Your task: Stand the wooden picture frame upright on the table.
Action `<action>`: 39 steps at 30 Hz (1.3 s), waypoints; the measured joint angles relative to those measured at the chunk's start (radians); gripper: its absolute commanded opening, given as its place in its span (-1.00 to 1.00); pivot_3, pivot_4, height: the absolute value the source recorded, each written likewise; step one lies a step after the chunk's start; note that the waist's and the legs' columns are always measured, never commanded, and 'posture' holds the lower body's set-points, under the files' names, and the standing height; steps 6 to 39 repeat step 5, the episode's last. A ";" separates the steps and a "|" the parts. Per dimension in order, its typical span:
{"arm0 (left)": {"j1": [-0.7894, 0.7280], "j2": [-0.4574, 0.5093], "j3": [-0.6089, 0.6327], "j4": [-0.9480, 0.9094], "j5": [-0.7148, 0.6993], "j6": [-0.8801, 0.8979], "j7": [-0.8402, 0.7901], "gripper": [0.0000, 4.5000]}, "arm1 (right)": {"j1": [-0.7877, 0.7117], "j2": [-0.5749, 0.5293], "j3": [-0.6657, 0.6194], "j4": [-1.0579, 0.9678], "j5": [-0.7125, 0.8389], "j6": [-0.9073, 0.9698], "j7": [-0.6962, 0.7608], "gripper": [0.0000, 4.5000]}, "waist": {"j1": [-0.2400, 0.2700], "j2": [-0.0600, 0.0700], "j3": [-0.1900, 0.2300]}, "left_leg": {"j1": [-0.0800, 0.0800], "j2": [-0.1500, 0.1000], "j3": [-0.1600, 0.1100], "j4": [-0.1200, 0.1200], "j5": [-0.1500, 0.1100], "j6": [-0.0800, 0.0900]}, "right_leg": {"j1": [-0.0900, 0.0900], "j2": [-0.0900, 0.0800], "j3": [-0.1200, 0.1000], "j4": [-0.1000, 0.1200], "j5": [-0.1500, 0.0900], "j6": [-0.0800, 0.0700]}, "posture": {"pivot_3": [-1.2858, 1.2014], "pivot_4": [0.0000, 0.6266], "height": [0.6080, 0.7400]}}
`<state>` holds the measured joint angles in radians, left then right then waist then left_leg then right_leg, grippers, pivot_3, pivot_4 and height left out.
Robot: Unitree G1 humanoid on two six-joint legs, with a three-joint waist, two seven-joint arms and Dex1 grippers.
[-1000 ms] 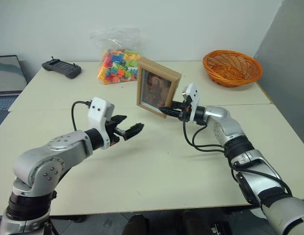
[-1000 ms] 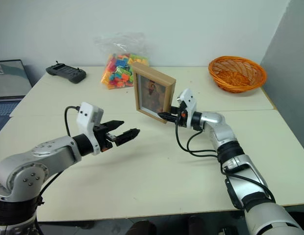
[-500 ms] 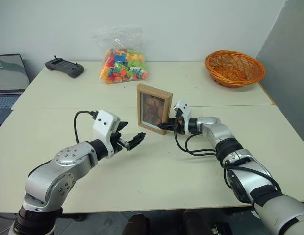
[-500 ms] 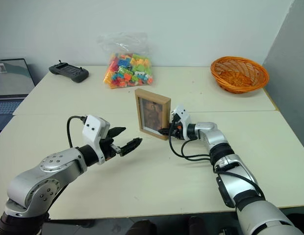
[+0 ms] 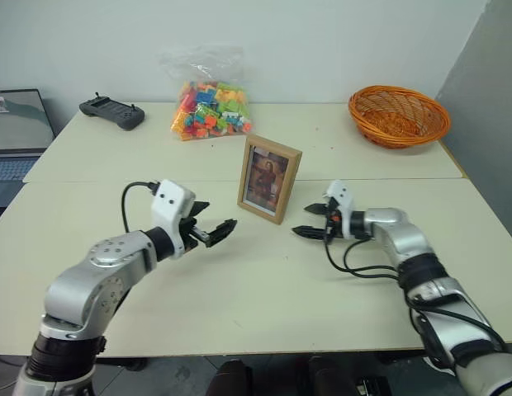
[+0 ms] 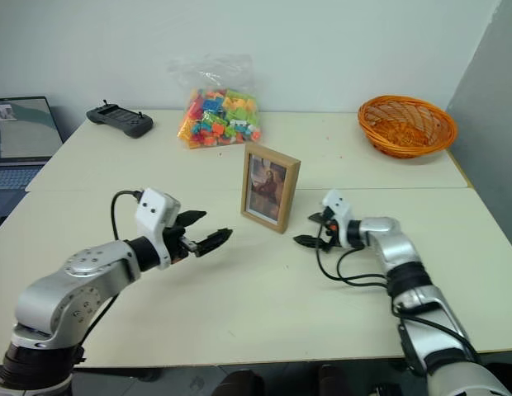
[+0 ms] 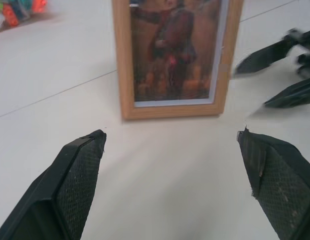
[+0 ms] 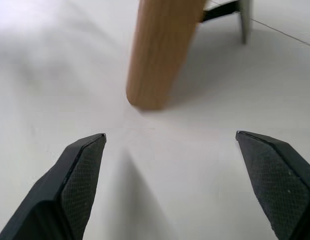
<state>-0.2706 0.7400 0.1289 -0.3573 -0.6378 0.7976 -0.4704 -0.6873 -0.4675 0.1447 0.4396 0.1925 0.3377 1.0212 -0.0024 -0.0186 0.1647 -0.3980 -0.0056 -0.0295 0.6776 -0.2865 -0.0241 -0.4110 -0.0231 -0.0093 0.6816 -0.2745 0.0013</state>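
The wooden picture frame stands upright on the pale cream table, just in front of the table's seam, its reddish-brown portrait facing me. In the right wrist view its light-wood edge rests on the tabletop with the fold-out stand behind it. My right gripper is open a short way to the right of the frame, apart from it, with nothing between its fingers. My left gripper is open to the left of the frame, also empty. In the left wrist view the frame stands ahead between the fingertips.
A clear bag of coloured blocks lies behind the frame. An orange wicker basket sits at the back right. A black controller and a laptop are at the back left. A grey panel rises at the right.
My right gripper lowered the frame onto the table, opened and drew back to the right. The frame now stands alone. The left gripper stayed open, shifting only slightly.
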 measured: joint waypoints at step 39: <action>-0.020 0.059 0.035 0.070 0.001 -0.002 -0.107 1.00 | 0.059 -0.082 -0.090 -0.380 0.147 0.263 -0.002 0.97 | -0.011 0.000 0.000 | 0.001 0.001 -0.001 -0.001 0.000 0.001 | 0.000 0.001 0.000 0.001 0.000 0.000 | 0.03 -0.52 1.00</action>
